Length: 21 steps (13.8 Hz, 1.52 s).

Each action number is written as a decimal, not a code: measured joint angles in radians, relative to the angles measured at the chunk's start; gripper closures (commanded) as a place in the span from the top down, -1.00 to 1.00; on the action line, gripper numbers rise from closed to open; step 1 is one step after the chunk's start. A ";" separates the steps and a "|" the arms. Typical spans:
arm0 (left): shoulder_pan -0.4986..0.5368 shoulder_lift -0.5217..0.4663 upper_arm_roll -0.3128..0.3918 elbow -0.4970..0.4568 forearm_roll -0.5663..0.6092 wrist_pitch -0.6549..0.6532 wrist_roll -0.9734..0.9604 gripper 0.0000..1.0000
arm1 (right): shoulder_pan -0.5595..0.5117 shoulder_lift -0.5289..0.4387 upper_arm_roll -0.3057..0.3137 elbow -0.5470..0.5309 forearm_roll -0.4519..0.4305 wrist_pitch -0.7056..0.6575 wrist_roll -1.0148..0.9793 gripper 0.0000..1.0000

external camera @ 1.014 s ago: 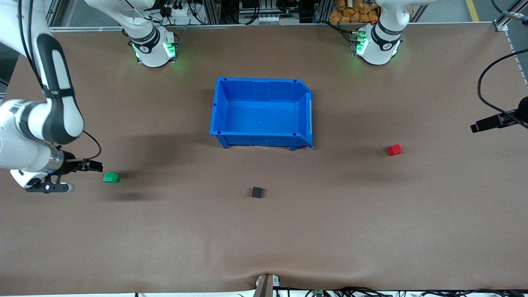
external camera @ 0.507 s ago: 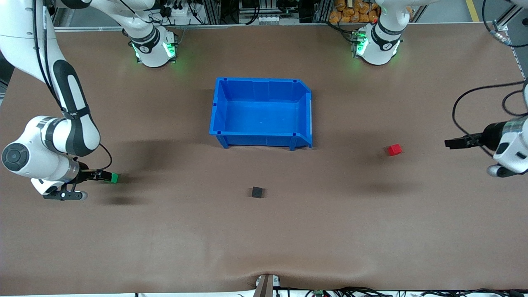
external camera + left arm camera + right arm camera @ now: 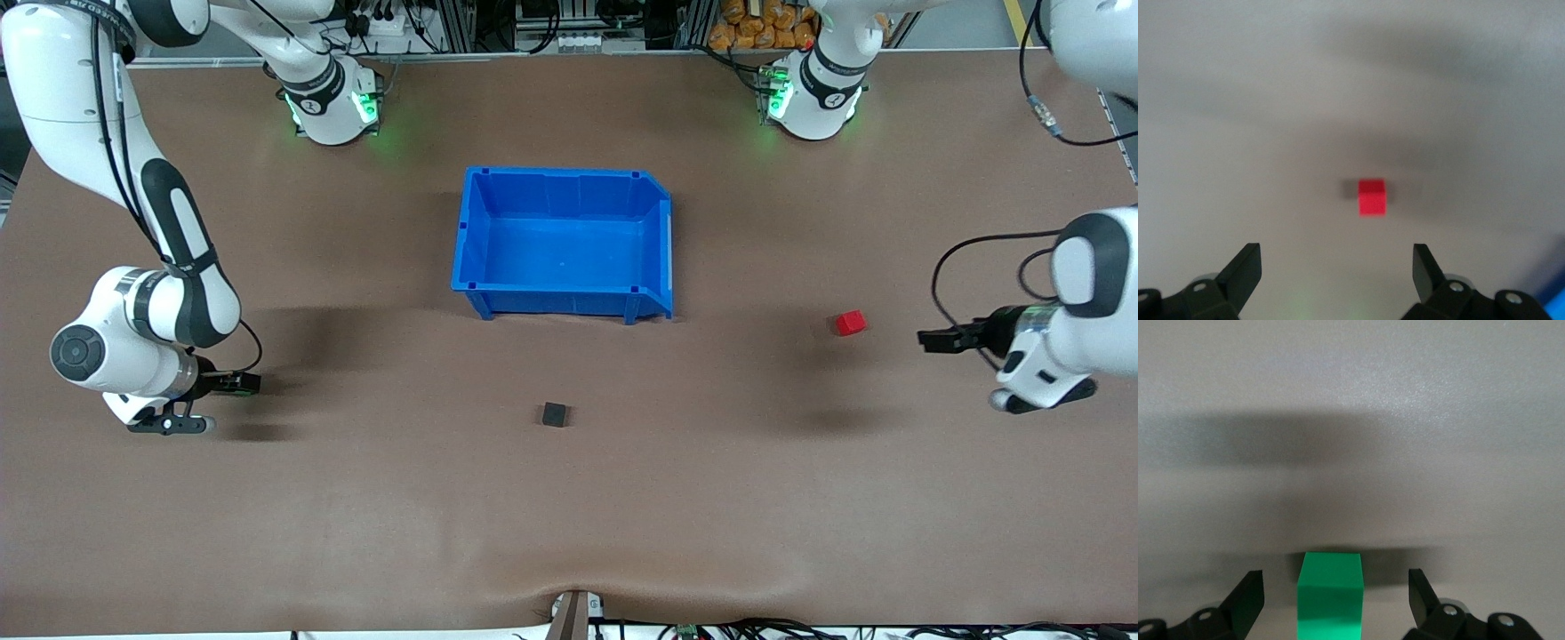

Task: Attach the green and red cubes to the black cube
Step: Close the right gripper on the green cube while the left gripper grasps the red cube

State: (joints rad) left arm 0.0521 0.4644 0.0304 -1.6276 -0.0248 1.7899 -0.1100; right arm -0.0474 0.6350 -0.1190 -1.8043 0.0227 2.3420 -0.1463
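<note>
The green cube (image 3: 1330, 593) sits on the table between the open fingers of my right gripper (image 3: 1335, 580); I cannot tell whether they touch it. In the front view the right gripper (image 3: 244, 383) is low at the right arm's end of the table and hides this cube. The red cube (image 3: 849, 323) lies toward the left arm's end. My left gripper (image 3: 929, 340) is open and empty beside it, a short way apart. The left wrist view shows the red cube (image 3: 1372, 197) ahead of the open left gripper (image 3: 1336, 257). The black cube (image 3: 554, 414) lies alone mid-table.
An empty blue bin (image 3: 560, 300) stands mid-table, farther from the front camera than the black cube. A small bracket (image 3: 573, 613) sits at the table's near edge. Cables hang by the left arm.
My right gripper has moved toward the green cube and now stands around it. My left gripper has come down and in toward the red cube.
</note>
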 measured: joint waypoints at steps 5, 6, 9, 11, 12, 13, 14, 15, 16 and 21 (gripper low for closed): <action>-0.008 0.064 -0.049 -0.097 -0.018 0.139 -0.050 1.00 | 0.001 0.000 0.004 0.001 0.000 -0.070 0.000 -1.00; -0.011 0.074 -0.052 -0.106 -0.019 0.153 -0.054 1.00 | 0.003 0.000 0.005 0.002 0.000 -0.076 -0.001 -1.00; -0.019 0.098 -0.055 -0.172 -0.020 0.261 -0.056 1.00 | 0.007 -0.001 0.007 0.012 -0.001 -0.076 -0.074 -1.00; -0.025 0.105 -0.056 -0.229 -0.021 0.315 -0.077 1.00 | 0.008 -0.004 0.007 0.046 0.000 -0.075 -0.212 -1.00; -0.026 0.105 -0.058 -0.249 -0.021 0.324 -0.091 1.00 | 0.008 -0.007 0.007 0.068 0.000 -0.076 -0.295 -1.00; -0.026 0.105 -0.058 -0.261 -0.021 0.327 -0.096 1.00 | 0.008 -0.009 0.008 0.089 0.000 -0.076 -0.383 -1.00; -0.025 0.104 -0.058 -0.268 -0.021 0.327 -0.100 0.99 | 0.009 -0.012 0.009 0.109 0.000 -0.076 -0.478 -1.00; -0.024 0.104 -0.057 -0.275 -0.021 0.327 -0.101 0.96 | 0.009 -0.014 0.015 0.128 0.000 -0.077 -0.578 -1.00; -0.023 0.103 -0.057 -0.282 -0.021 0.327 -0.101 0.88 | 0.010 -0.018 0.027 0.145 0.000 -0.077 -0.668 -1.00; -0.018 0.082 -0.054 -0.315 -0.021 0.327 -0.101 0.39 | 0.038 -0.029 0.072 0.207 0.000 -0.109 -1.031 -1.00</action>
State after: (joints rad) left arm 0.0336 0.5468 -0.0233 -1.9428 -0.0455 2.1166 -0.2109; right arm -0.0091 0.6062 -0.0468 -1.5970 0.0225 2.2326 -1.1776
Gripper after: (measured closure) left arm 0.141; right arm 0.604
